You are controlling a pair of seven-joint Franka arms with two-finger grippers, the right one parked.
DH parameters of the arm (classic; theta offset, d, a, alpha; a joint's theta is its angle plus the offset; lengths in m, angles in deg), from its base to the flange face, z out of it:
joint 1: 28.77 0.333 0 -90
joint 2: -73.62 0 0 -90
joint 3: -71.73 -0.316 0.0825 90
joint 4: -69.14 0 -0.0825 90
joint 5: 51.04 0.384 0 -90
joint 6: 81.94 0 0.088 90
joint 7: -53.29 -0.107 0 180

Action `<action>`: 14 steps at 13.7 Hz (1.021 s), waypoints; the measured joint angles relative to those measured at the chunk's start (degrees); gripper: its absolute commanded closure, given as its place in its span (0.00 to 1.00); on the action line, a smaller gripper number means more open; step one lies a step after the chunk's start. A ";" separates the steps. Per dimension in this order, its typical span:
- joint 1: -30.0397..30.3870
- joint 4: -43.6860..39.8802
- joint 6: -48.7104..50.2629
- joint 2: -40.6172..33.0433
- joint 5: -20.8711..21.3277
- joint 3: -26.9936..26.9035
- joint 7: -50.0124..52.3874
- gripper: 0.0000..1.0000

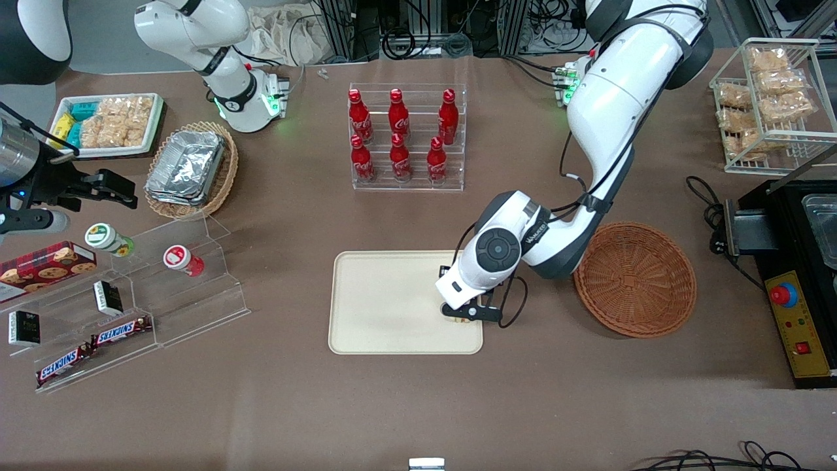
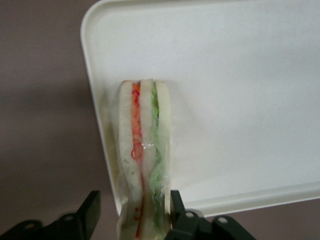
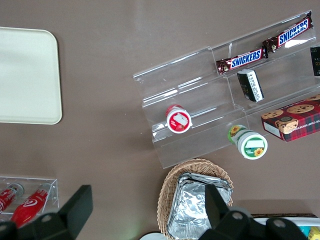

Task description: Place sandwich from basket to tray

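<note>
The brown table [image 1: 418, 405] is carrying everything. The working left arm [image 1: 608, 111] is reaching down across it from about one o'clock toward the middle of the front view.

The cream tray [image 1: 379, 301] is lying flat near the table's centre. The reddish-brown basket [image 1: 634, 281] is sitting at the tray's three o'clock, just beside it but not touching, and nothing is showing inside it.

The gripper [image 1: 467, 314] is hanging low over the tray at about three o'clock from the tray's middle, close to the edge nearest the basket.

The sandwich [image 2: 145, 150] is standing on edge between the fingers. Its orange-red and green layers are facing the wrist camera, and it is resting on the tray near the rim on that side.

The fingers [image 2: 92, 210] are looking parted. One is standing visibly apart from the wrap and the other is just touching it, so the hand is looking open and not clamping. The transfer is looking nearly done, with only a clean retreat remaining.

The risks are coming from the placement:
- The wedge is balancing on a narrow edge beside a low rim, so a tip outward may be sending it onto the table.
- The touching finger may be dragging the clear wrap as the arm is lifting, pulling the sandwich over or up.
- A sideways exit toward three o'clock may be knocking it off the rim.
</note>
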 measured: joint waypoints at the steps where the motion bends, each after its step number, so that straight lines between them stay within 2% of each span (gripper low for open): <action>1: 0.11 -1.85 4.18 -0.77 0.00 0.00 0.05 0.00; 5: 3.57 -5.80 14.67 -10.01 0.05 -0.33 0.07 0.00; 10: 14.39 -4.48 19.15 -19.53 -1.29 -0.52 -0.52 0.00; 14: 21.86 -4.45 28.71 -24.27 -2.50 -0.63 -3.25 0.00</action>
